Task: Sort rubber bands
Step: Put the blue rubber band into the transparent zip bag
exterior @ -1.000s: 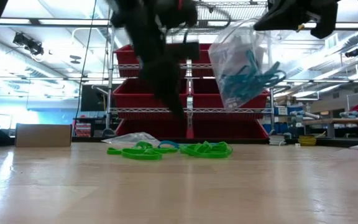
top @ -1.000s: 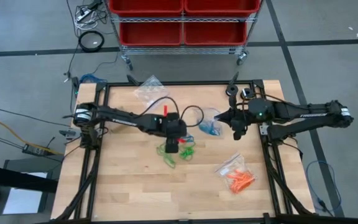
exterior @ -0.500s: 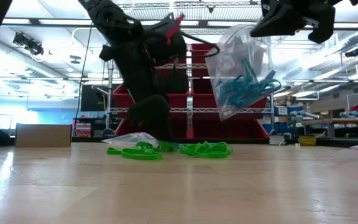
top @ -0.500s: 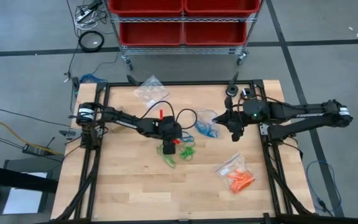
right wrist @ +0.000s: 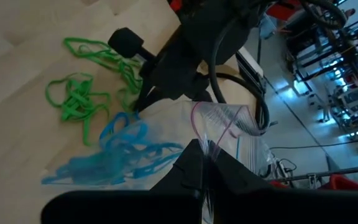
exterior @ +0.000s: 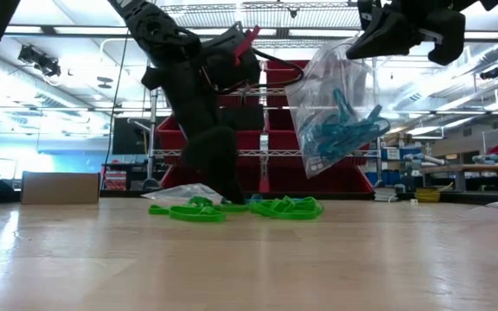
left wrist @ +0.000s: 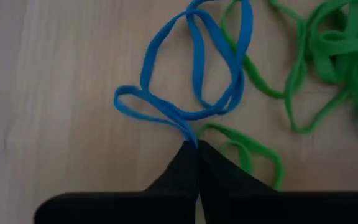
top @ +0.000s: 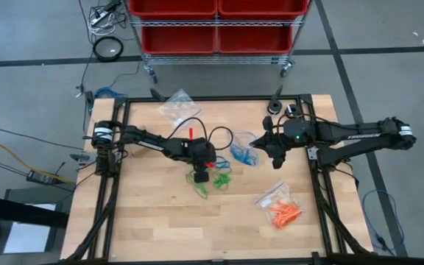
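One blue rubber band [left wrist: 194, 81] lies on the wooden table beside a tangle of green rubber bands [left wrist: 328, 56] [top: 210, 181] [exterior: 232, 207]. My left gripper [left wrist: 196, 147] [top: 202, 174] [exterior: 228, 192] stands down on the table at these bands, shut on the blue one. My right gripper [right wrist: 201, 149] [top: 266, 145] [exterior: 402, 26] is shut on a clear plastic bag [exterior: 331, 108] [top: 243, 149] that holds several blue rubber bands [right wrist: 114, 155] and hangs above the table. My left gripper pinches one narrow end of the blue band's loop [left wrist: 182, 129] between its two fingertips, coming from above and pointing down. The band lies flat and slack on the table. A green band's end [left wrist: 219, 129] lies right at the fingertips; whether it is caught too I cannot tell. My right gripper pinches the bag's top rim [right wrist: 213, 144] between its two fingers, at one side of the mouth. The bag hangs below the fingers, tilted and clear of the table, its mouth gaping, with the blue bands in its lower part.
A clear bag with orange bands [top: 280, 208] lies toward the table's near right. Another clear bag [top: 177, 105] lies at the far edge. Bare wood [top: 146, 213] spreads over the near left. Red bins on a shelf [top: 216, 22] stand beyond the table.
My left gripper has gone down onto the table at the bands and has shut on the blue band. My right gripper has shifted a little toward the table's left with the hanging bag, which swings slightly.
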